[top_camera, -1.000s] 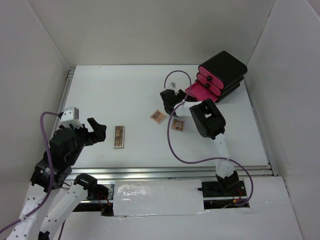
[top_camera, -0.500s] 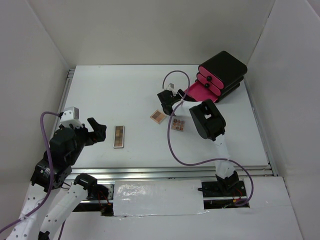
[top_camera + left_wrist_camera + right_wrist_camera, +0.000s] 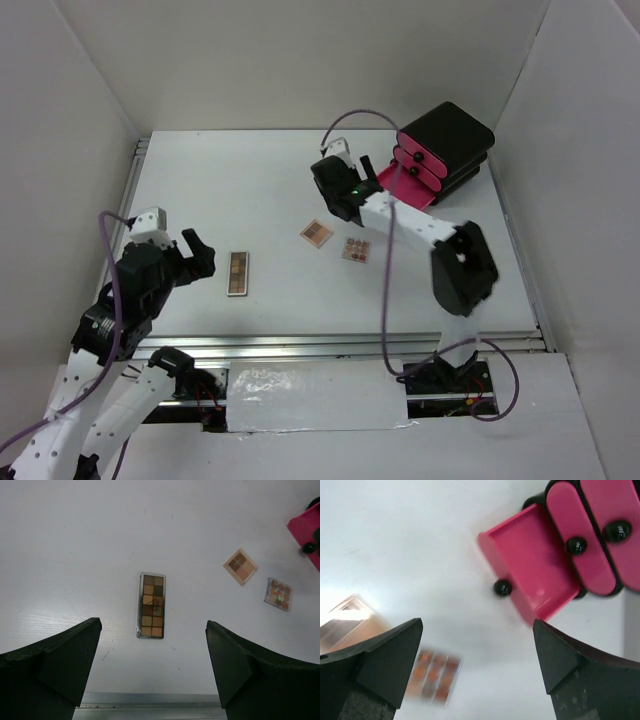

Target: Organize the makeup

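At the left of the white table (image 3: 250, 190), the left arm's black pincer (image 3: 198, 256) hangs with its jaws spread wide and nothing between them. It is aimed at the narrow brown rectangular eyeshadow palette (image 3: 237, 273) lying flat just beyond. The wrist camera shows that palette framed squarely in the gap. This looks like a line-up for a pick, though the jaws touch nothing.

Toward the middle, two small square palettes lie near each other but apart. One is a tan four-pan square (image 3: 316, 233) turned like a diamond. The other is an orange-toned clear-cased square (image 3: 356, 249) a little nearer the arms. All three pieces of makeup rest loose on the table, none yet stowed.

Just past the squares, the right arm reaches far across the table. Its pincer (image 3: 477, 625) is held above the surface, between the squares and the storage box. Its jaws are also parted wide, and they grip and touch nothing.

At the far right stands a black box with rounded pink drawers (image 3: 450, 140), set at an angle. Its bottom pink drawer (image 3: 530, 575) is pulled out toward the palettes and appears empty, presumably left open to receive them. The two drawers above it are closed.
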You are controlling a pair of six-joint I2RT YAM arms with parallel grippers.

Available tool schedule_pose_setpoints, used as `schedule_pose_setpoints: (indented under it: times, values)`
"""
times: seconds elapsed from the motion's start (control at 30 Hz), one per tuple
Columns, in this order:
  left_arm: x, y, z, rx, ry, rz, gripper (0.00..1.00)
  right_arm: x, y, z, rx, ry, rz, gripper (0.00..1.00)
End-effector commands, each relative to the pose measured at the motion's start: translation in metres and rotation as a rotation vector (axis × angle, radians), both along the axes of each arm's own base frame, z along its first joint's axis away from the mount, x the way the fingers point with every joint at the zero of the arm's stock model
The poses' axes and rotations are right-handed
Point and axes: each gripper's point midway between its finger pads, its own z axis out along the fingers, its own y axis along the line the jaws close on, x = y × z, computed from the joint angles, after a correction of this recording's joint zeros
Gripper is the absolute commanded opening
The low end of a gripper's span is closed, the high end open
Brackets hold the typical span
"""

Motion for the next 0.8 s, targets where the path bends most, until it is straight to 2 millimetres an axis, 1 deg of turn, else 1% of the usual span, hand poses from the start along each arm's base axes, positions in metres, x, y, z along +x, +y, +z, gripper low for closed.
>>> schedule_pose_setpoints:
  times: [0.0, 0.03, 0.07, 0.1, 0.13, 0.17, 0.2, 0.23, 0.27, 0.3, 0.33, 0.37, 0.4, 0.43, 0.47, 0.5, 0.57, 0.6, 0.67, 0.7, 0.73, 0.77]
  values:
    - [0.015, -0.007, -0.007, 0.011, 0.064, 0.003, 0.99, -0.061, 0.029, 0.061, 0.431, -0.046, 0.124, 1.0]
    - [0.022, -0.012, -0.023, 0.038, 0.143, -0.01, 0.99, -0.084, 0.045, 0.103, 0.613, -0.127, 0.2, 1.0]
    - [0.026, -0.015, -0.029, 0.058, 0.182, -0.024, 0.99, -0.105, 0.043, 0.078, 0.634, -0.082, 0.216, 1.0]
    - [0.031, -0.019, -0.027, 0.065, 0.205, -0.035, 1.0, -0.119, 0.048, 0.086, 0.724, -0.095, 0.233, 1.0]
    - [0.038, -0.022, -0.046, 0.095, 0.301, -0.041, 0.99, -0.142, 0.059, 0.105, 0.813, -0.121, 0.303, 1.0]
    - [0.042, -0.031, -0.052, 0.103, 0.336, -0.092, 0.99, -0.158, 0.063, 0.088, 0.834, -0.072, 0.329, 1.0]
    - [0.05, -0.035, -0.054, 0.108, 0.362, -0.101, 0.99, -0.17, 0.068, 0.087, 0.871, -0.056, 0.344, 1.0]
    - [0.054, -0.035, -0.079, 0.139, 0.471, -0.09, 0.99, -0.189, 0.077, 0.087, 0.891, -0.03, 0.383, 1.0]
    - [0.06, -0.036, -0.083, 0.145, 0.501, -0.081, 0.99, -0.196, 0.076, 0.081, 0.886, -0.014, 0.37, 1.0]
    - [0.063, -0.037, -0.093, 0.155, 0.543, -0.083, 0.99, -0.204, 0.077, 0.078, 0.889, 0.005, 0.37, 1.0]
    - [0.07, -0.039, -0.112, 0.161, 0.602, -0.08, 0.99, -0.218, 0.08, 0.078, 0.919, 0.032, 0.377, 1.0]
    - [0.075, -0.039, -0.12, 0.152, 0.618, -0.091, 0.99, -0.226, 0.081, 0.068, 0.92, 0.062, 0.392, 1.0]
    - [0.074, -0.051, -0.136, 0.082, 0.686, -0.149, 0.99, -0.241, 0.089, 0.067, 0.956, 0.111, 0.447, 1.0]
    - [0.079, -0.044, -0.141, 0.017, 0.707, -0.142, 0.99, -0.25, 0.092, 0.076, 1.002, 0.108, 0.495, 1.0]
    - [0.085, -0.047, -0.145, -0.021, 0.698, -0.148, 0.99, -0.263, 0.096, 0.064, 1.009, 0.152, 0.531, 1.0]
    - [0.087, -0.051, -0.152, -0.044, 0.712, -0.157, 0.99, -0.274, 0.1, 0.064, 1.038, 0.178, 0.567, 1.0]
    - [0.093, -0.064, -0.155, -0.086, 0.705, -0.21, 0.99, -0.289, 0.102, 0.061, 1.072, 0.187, 0.617, 1.0]
    - [0.094, -0.065, -0.163, -0.057, 0.725, -0.196, 0.99, -0.294, 0.101, 0.06, 1.089, 0.189, 0.629, 1.0]
    - [0.098, -0.064, -0.168, -0.006, 0.738, -0.161, 0.99, -0.301, 0.1, 0.057, 1.099, 0.198, 0.637, 1.0]
    - [0.097, -0.065, -0.178, 0.019, 0.769, -0.16, 0.99, -0.304, 0.099, 0.061, 1.117, 0.191, 0.647, 1.0]
    - [0.097, -0.061, -0.184, 0.039, 0.783, -0.137, 0.99, -0.308, 0.098, 0.056, 1.122, 0.202, 0.654, 1.0]
    - [0.093, -0.058, -0.198, 0.053, 0.826, -0.12, 0.99, -0.313, 0.097, 0.06, 1.142, 0.206, 0.672, 1.0]
